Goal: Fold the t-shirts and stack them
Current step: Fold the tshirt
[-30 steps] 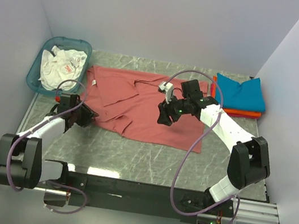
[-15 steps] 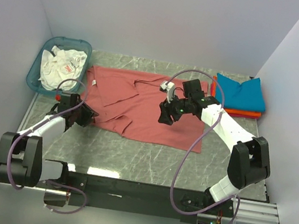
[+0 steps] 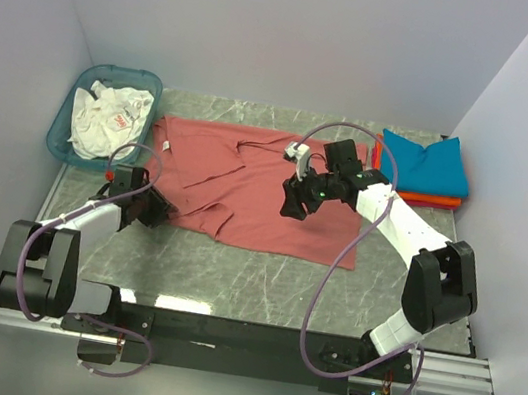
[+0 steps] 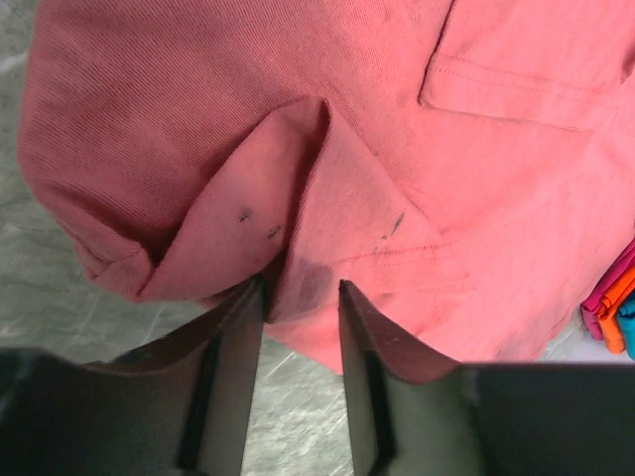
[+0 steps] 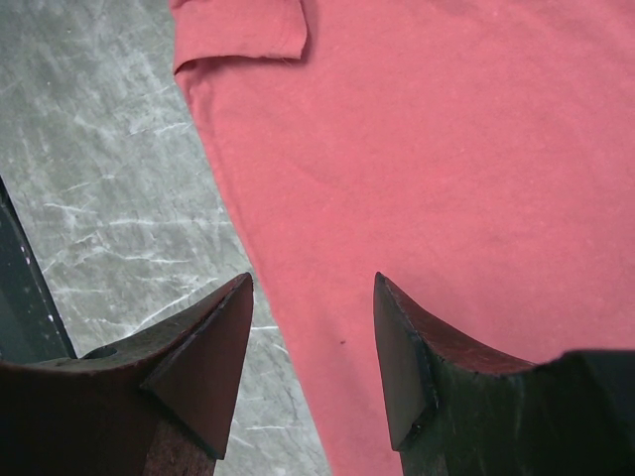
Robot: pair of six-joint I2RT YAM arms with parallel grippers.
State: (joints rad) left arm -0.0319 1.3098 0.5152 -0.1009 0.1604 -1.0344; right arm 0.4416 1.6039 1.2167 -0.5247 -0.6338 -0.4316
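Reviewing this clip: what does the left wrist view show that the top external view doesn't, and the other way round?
Only the left wrist view: the left gripper with its fingers on either side of a raised fold in the dusty-red shirt, and small dark marks on the cloth. Whether the fold is pinched is unclear.

Only the top external view: the teal basket holding white cloth, the open right gripper over the shirt, and the teal-blue shirt folded on the orange shirt.

Both: the dusty-red shirt on the marbled table.
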